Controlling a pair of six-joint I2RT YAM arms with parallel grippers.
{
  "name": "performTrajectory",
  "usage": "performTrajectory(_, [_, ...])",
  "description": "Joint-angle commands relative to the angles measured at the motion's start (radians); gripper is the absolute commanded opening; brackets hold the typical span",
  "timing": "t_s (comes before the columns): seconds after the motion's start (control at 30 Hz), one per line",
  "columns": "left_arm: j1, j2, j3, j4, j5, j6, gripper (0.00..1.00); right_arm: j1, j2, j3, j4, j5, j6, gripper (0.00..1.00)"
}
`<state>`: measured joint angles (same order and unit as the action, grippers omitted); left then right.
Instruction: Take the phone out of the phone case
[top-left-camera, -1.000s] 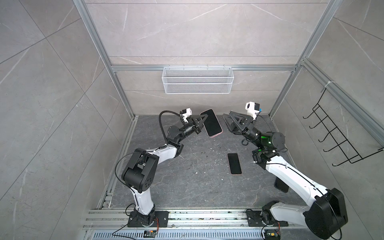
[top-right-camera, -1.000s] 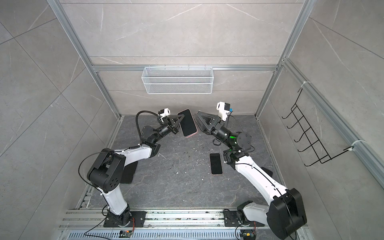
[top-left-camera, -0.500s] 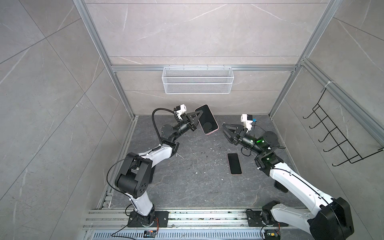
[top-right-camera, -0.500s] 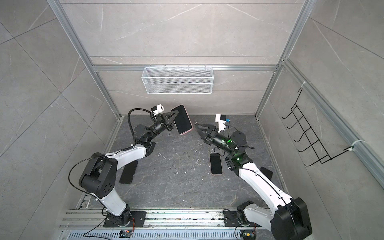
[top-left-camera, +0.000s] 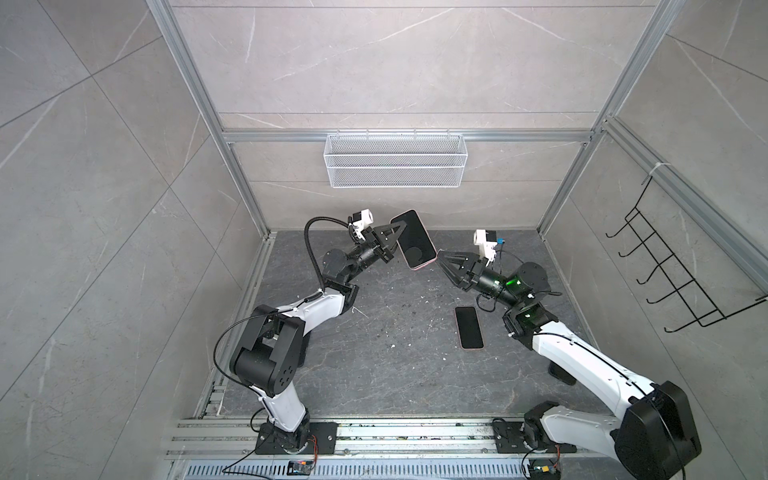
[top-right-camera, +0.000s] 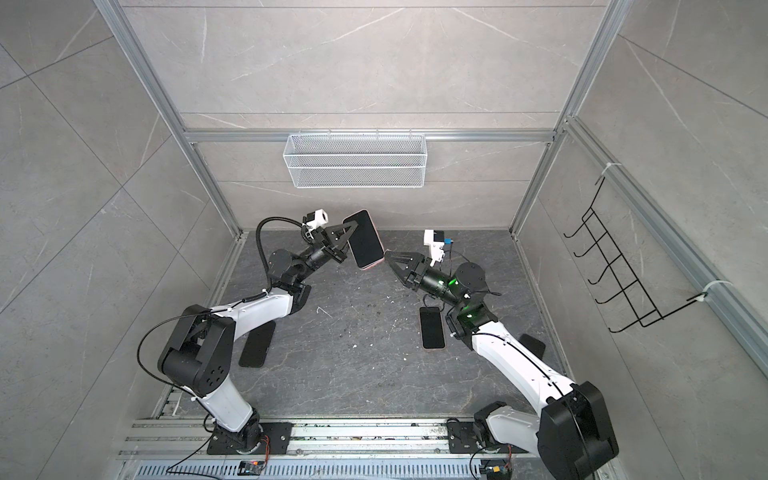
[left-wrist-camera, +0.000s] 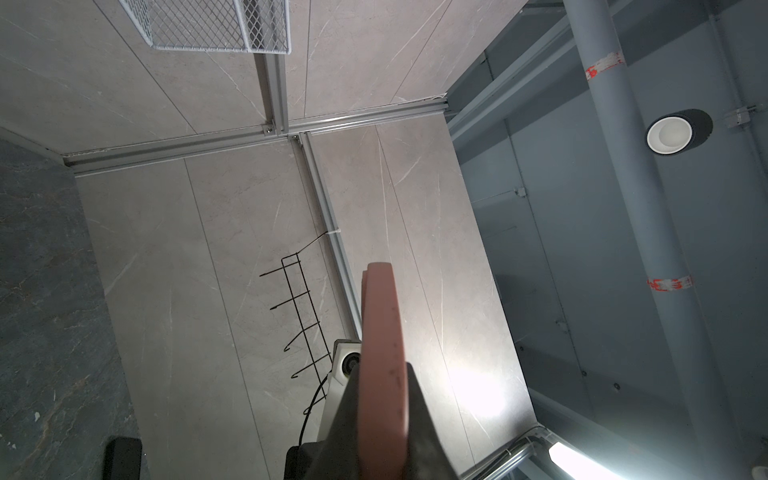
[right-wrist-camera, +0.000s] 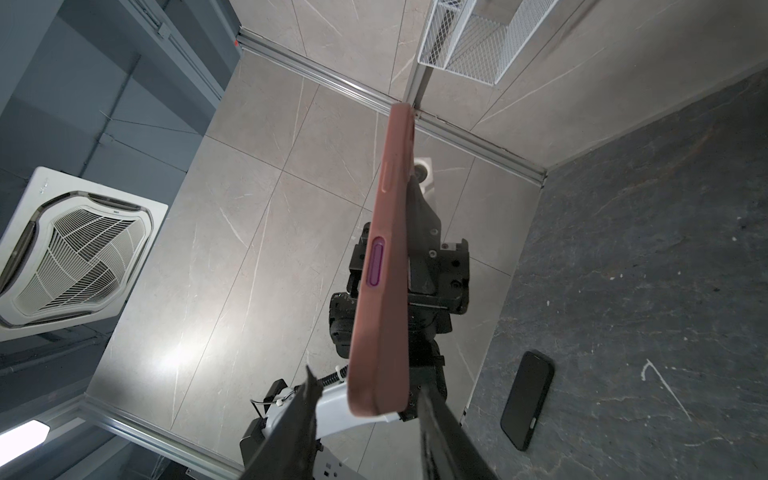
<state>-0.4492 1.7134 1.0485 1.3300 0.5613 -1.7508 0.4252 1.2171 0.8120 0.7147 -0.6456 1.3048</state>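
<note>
Top views both show the left gripper (top-left-camera: 397, 237) raised above the worktop (top-left-camera: 374, 357) near the back wall, clamped on one long edge of the pink phone case (top-left-camera: 423, 266). The phone (top-left-camera: 412, 239) sits inside it, dark screen towards the camera. The right gripper (top-left-camera: 440, 260) is at the lower corner of the phone case, its jaws apart, one on each face. A second phone (top-left-camera: 468, 327) lies flat on the worktop beside the right arm, well apart from the held one. In a top view a dark phone (top-right-camera: 257, 344) lies flat beside the left arm.

Left wrist view: the phone case (left-wrist-camera: 382, 353) is seen edge-on, pinched between the left gripper's two dark fingers (left-wrist-camera: 419, 411) with no gap on either side.

Right wrist view: the phone case (right-wrist-camera: 380, 270) stands edge-on, its near end between the right gripper's fingers (right-wrist-camera: 299, 419). A gap shows beside one finger. The other finger is just beside the phone case, and contact cannot be told.
</note>
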Motion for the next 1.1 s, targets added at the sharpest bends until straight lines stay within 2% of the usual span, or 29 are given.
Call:
performTrajectory(0.0, [-0.001, -0.037, 0.019, 0.083, 0.011, 0.014, 0.0, 0.015, 0.011, 0.003, 0.058, -0.016, -0.01, 0.4])
performTrajectory(0.27, [-0.001, -0.031, 0.018, 0.084, 0.011, 0.012, 0.0, 0.021, 0.038, -0.008, 0.096, -0.009, 0.002, 0.27])
performTrajectory(0.47, [-0.001, -0.024, 0.019, 0.084, 0.004, 0.007, 0.0, 0.021, 0.042, -0.012, 0.112, -0.007, 0.013, 0.12])
performTrajectory(0.63, [-0.001, -0.015, 0.013, 0.083, -0.015, -0.001, 0.0, 0.021, 0.036, -0.023, 0.152, -0.003, 0.036, 0.04])
performTrajectory(0.83, [-0.02, 0.041, -0.027, 0.083, -0.073, -0.024, 0.0, 0.03, 0.036, 0.015, 0.248, -0.001, 0.083, 0.01])
performTrajectory(1.07, [-0.106, 0.167, -0.065, 0.084, -0.169, -0.039, 0.0, 0.061, 0.054, 0.159, 0.299, -0.008, 0.091, 0.04])
